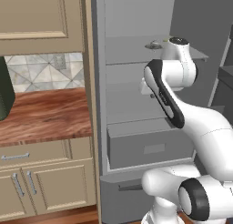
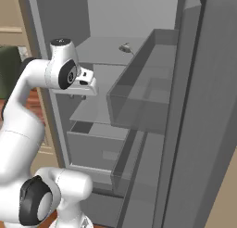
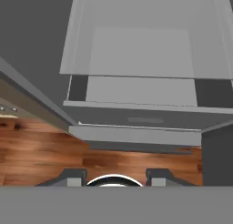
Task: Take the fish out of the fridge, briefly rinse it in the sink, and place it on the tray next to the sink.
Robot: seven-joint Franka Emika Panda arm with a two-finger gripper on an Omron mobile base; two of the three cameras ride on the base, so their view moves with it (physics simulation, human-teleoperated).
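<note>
Hovering inside the open fridge (image 1: 136, 50), the gripper (image 3: 113, 175) pointed down at the drawers (image 3: 136, 114) with jaws apart, nothing between the fingertips (image 3: 75, 176). Fish (image 1: 154, 46) lay on the fridge's upper shelf (image 2: 99, 51), above the wrist and well apart from it.

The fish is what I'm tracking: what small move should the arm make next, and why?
Probably raise the gripper toward the upper shelf and tip it forward. The fish lies on that shelf inside the open fridge, while the hand view looks down at the lower shelf and drawers, so the gripper seems below the fish and not yet aimed at it.
</note>
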